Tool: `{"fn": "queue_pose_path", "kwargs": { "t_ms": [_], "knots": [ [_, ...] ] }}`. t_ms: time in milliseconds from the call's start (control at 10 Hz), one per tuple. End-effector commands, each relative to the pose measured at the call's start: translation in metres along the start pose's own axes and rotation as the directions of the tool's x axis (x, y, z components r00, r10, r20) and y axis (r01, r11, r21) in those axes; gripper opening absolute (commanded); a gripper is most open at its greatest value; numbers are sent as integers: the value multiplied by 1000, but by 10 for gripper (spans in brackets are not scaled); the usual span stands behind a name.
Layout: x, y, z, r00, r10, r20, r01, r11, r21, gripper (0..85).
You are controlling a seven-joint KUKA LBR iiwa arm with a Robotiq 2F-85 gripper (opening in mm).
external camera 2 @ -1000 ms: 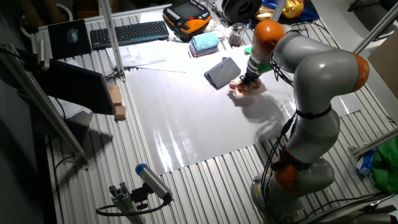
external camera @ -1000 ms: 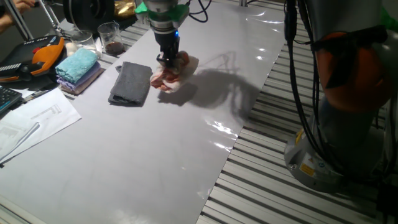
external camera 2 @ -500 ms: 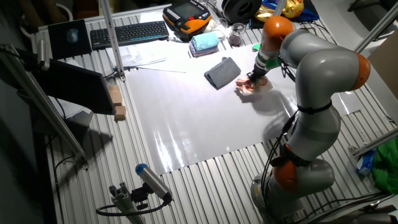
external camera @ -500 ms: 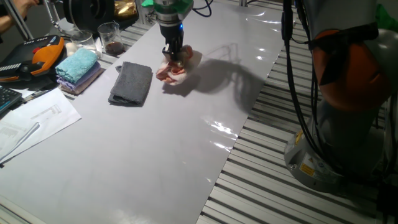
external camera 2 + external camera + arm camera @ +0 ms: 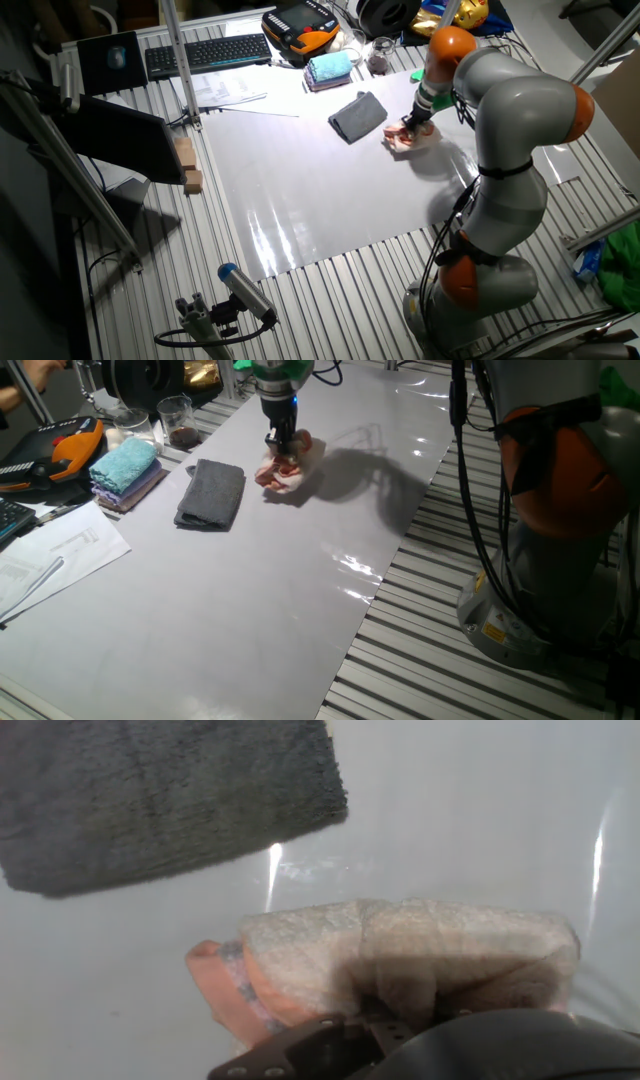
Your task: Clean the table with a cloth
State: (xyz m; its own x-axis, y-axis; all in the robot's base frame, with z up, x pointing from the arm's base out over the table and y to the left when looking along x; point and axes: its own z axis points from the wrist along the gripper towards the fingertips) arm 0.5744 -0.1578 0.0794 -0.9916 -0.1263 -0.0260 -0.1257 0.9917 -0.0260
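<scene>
Cloth carried above the table, wipe far from finished. The two-finger gripper [image 5: 283, 455] holds the small pale pink and peach terry cloth [image 5: 283, 470], bunched under it just above the glossy light grey-white tabletop [image 5: 250, 600]. Jaws look closed on a pinch of the cloth; the hand view shows the towel [image 5: 400, 965] bulging right against the dark gripper body, but the fingertips themselves are buried, so closed-on-cloth is my reading, not a clean sight.

Cloth position: above the far part of the tabletop, near its middle across, just beside the folded dark grey cloth [image 5: 211, 494] but apart from it. A strip of bare surface shows between the two in the hand view [image 5: 170, 805].

Done so far: no wiping shows in these frames. The long near half of the tabletop and the side toward the slatted floor grating [image 5: 430, 650] are not yet reached. No visible dirt or streaks to judge by.

Against the earlier frames: gripper and cloth have travelled away from the camera and slightly rightward, toward the far end. In the other fixed view the cloth [image 5: 405, 140] sits further from the grey cloth [image 5: 357, 117] than before. The cloth stays bunched. Grey cloth, folded teal-blue towel [image 5: 125, 463] and glass [image 5: 179, 422] unmoved.
</scene>
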Motion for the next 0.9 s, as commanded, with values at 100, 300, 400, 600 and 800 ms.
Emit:
{"fn": "queue_pose_path", "kwargs": {
  "t_ms": [100,300,400,600,800],
  "knots": [
    [1,0,4,1000,4,-4,-4,1000,0,0],
    [6,-5,10,1000,9,0,-9,1000,-6,0],
    [8,-7,14,1000,9,2,-9,1000,-16,0],
    [10,-10,20,1000,11,11,-11,1000,-22,0],
    [12,-11,23,1000,13,14,-13,1000,-26,0]
  ]
}}
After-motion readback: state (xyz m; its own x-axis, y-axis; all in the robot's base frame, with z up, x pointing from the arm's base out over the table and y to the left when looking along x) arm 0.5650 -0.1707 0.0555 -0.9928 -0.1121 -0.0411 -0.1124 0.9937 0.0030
